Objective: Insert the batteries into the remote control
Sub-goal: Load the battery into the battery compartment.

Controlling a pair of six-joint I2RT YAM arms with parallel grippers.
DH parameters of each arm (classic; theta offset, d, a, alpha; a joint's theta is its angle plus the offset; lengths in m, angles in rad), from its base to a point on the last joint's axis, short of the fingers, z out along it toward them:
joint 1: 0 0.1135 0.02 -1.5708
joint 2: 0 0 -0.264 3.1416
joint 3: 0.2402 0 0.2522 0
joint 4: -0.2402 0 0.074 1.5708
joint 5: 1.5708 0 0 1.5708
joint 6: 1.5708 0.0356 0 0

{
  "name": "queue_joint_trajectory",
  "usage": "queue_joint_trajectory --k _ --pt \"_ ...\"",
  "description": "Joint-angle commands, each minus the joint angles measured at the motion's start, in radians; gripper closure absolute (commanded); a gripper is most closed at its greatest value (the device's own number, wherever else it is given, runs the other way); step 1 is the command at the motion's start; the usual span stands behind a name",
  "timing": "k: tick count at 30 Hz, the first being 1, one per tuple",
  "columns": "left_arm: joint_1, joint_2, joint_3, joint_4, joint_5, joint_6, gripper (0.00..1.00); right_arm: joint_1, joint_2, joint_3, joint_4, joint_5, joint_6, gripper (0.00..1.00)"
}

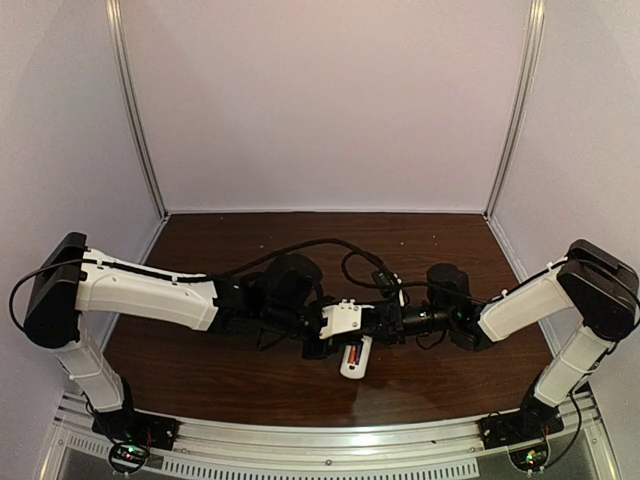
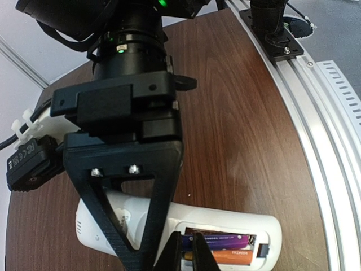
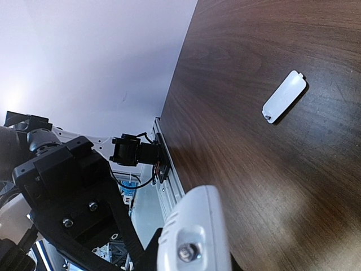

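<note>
Remote (image 2: 225,219): held up off the table (image 2: 237,113) in the right gripper, back upward, recess uncovered.

Inside that recess, lengthwise and side by side, touching each other: purple battery (image 2: 225,241) and orange battery (image 2: 234,257).

At the recess's inner end, just above both batteries: left gripper (image 2: 188,255), fingers (image 2: 175,253) nearly closed with only a thin slit between. Pinching a battery or merely over it, cannot tell.

Over the remote's other half: right gripper (image 2: 136,261), black finger (image 2: 168,192) planted at the remote's near edge, partner finger behind. Clamped on the remote.

Off the remote, flat on the table: white lid (image 3: 285,96), seen only from the right wrist, bearing from the remote unclear.

Past the remote's recess end: metal rail (image 2: 318,130) along the table edge.
</note>
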Motion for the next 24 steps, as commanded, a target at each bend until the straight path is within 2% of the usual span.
queue_joint_trajectory --k 1,13,24 --pt "-0.005 0.031 0.012 -0.024 0.017 0.016 0.90 0.009 0.008 0.025 0.069 -0.023 0.017 1.00" --pt "-0.021 0.056 0.016 -0.066 0.042 0.033 0.90 0.009 0.001 0.034 0.087 -0.030 0.029 1.00" --pt "-0.021 0.067 0.008 -0.099 0.077 0.022 0.90 -0.006 -0.047 0.062 0.022 -0.035 -0.009 1.00"
